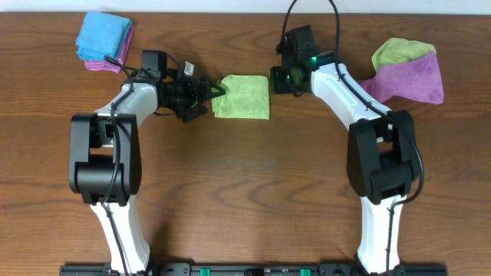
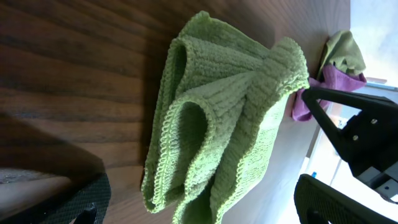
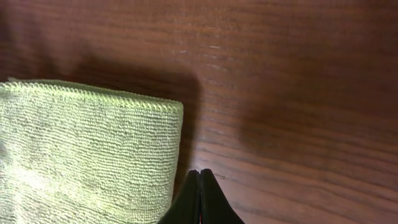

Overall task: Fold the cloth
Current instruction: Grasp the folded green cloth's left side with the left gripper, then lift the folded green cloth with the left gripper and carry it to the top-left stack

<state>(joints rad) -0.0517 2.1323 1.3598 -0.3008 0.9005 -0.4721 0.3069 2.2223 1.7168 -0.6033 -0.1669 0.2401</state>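
Nearest, at the front of the dark brown wooden table (image 1: pixel 245 192): standing side by side, well apart, as two white-and-black arm bases, and reaching away toward the table's middle.

Further in, holding the left end effector (image 1: pixel 210 100) low at the left edge of the lime-green square microfibre cloth (image 1: pixel 244 98), with fingers (image 2: pixel 336 202) spread wide apart and gripping nothing. Looking along the table from the left wrist, facing the cloth's layered side: looped folds with stitched hems, bulging up and lying between the spread fingers, touching neither as far as can be told.

Lying in the middle of the table, between the two arms, folded into a small thick pad, flat on the wood.

Slightly beyond, bringing the right end effector (image 1: pixel 275 81) to a closed point, with fingertips (image 3: pixel 194 196) pressed together and clamping nothing. Sitting just beside the cloth's right edge, near its far right corner, over bare wood; impossible to tell whether touching the table.

Farthest back on the left, resting as a folded bright blue cloth (image 1: pixel 103 32) on top of a pink-purple cloth (image 1: pixel 98 65). Farthest back on the right, sprawling as a crumpled yellow-green cloth (image 1: pixel 399 52) overlapping a larger purple cloth (image 1: pixel 414 83), both well apart from the lime-green cloth.
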